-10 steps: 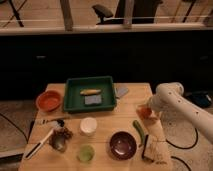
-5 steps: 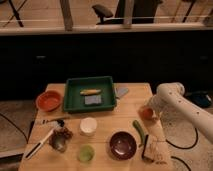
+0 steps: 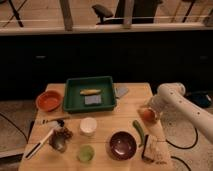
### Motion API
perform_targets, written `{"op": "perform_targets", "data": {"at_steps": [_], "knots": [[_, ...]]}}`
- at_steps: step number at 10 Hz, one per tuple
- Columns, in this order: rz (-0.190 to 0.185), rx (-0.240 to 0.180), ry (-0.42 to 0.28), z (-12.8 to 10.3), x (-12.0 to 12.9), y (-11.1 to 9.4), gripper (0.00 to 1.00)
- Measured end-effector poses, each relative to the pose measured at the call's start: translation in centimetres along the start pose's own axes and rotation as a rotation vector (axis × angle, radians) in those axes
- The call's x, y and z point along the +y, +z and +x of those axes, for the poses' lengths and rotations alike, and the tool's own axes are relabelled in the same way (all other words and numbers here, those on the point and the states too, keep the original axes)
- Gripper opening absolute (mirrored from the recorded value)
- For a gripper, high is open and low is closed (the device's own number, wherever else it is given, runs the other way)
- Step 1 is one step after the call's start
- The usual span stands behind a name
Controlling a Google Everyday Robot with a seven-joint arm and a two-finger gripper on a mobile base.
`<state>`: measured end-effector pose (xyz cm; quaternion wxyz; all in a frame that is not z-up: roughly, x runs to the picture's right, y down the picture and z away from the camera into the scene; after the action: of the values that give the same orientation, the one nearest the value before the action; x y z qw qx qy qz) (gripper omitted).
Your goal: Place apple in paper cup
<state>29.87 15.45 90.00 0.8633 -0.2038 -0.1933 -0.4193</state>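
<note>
Gripper was at the tabletop's right edge, directly at the apple (grip state could not be told). Paper cup stood upright, well apart, near the tabletop's middle.

The gripper is at the apple by the table edge, well apart from the paper cup.

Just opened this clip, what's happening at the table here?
A single white robot arm reaches in from the right, with its pincer down at the apple near the table's right edge. Whether it has hold of the apple I cannot tell. The apple is not yet in the paper cup, which stands upright near the middle of the table, left of the cucumber and the dark bowl.
</note>
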Motion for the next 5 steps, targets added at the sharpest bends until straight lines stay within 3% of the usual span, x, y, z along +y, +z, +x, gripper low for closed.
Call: {"op": "perform_targets", "data": {"at_steps": [1,4,5], "knots": [[-0.003,0.003,0.004,0.12,0.39,-0.15,0.35],[0.003,-0.001,0.001,-0.17,0.13,-0.03,0.24],[0.003,0.005,0.004,-0.2,0.55,-0.09,0.14]]}}
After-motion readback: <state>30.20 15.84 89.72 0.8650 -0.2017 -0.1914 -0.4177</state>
